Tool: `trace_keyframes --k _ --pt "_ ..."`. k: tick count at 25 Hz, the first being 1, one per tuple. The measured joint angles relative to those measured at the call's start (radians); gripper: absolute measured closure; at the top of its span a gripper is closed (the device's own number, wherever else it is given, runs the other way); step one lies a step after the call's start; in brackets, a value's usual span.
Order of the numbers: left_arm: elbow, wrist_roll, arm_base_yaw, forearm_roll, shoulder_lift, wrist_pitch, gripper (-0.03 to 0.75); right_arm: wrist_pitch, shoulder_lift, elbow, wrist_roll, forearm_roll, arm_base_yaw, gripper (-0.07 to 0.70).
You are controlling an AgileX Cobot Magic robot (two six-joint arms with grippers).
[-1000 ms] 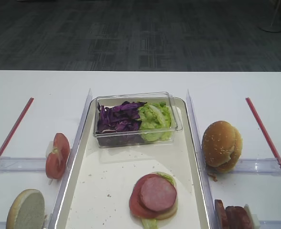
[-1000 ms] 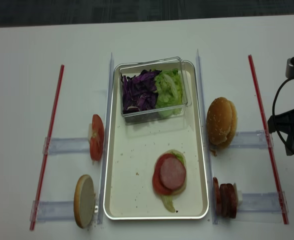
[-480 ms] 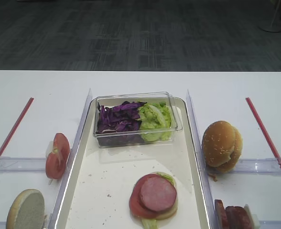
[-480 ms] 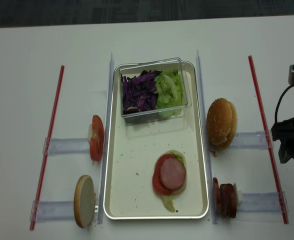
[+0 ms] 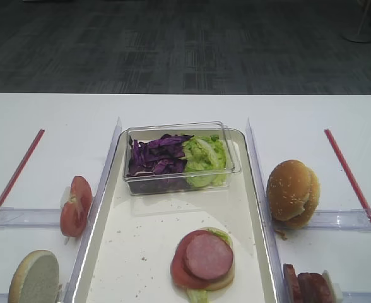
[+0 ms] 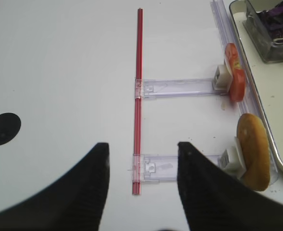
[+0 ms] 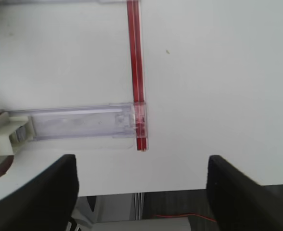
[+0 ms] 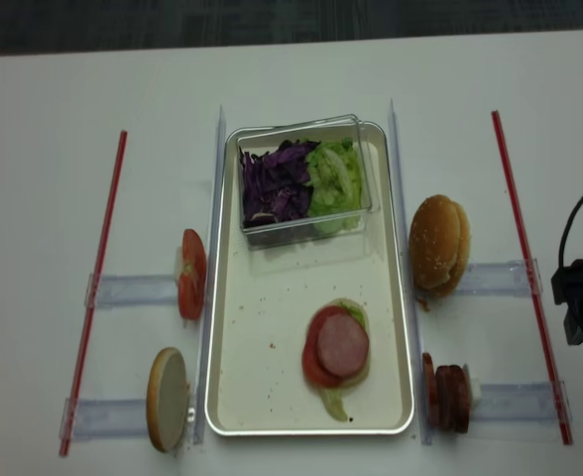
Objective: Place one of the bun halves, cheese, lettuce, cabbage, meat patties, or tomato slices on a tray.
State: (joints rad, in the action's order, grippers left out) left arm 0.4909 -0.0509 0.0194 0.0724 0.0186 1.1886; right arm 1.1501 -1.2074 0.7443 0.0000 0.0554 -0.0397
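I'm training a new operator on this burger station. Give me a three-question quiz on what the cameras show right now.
1. True or false: the meat patty on the tray lies on top of a tomato slice.
2. Which fills the left half of the clear box? A) purple cabbage B) green lettuce C) bun halves
3. Fill in: the right pincer's jaws stand ____.

Key: 1 true; 2 A, the cabbage is left of the lettuce; 3 open, with nothing between them.
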Motion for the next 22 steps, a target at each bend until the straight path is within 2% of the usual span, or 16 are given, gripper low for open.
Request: trace_keyframes --k 5,12,22 --pt "0.000 0.000 0.000 0.000 0.000 0.000 0.413 0.009 0.074 -0.026 0.000 0.000 0.000 0.057" --pt "0.000 0.000 0.000 0.000 0.000 0.000 0.413 0.036 0.178 -0.074 0.009 -0.005 0.000 -0.023" --pt "0.000 0.000 0.000 0.000 0.000 0.000 0.413 0.077 0.364 -0.108 0.015 -0.030 0.000 -0.036"
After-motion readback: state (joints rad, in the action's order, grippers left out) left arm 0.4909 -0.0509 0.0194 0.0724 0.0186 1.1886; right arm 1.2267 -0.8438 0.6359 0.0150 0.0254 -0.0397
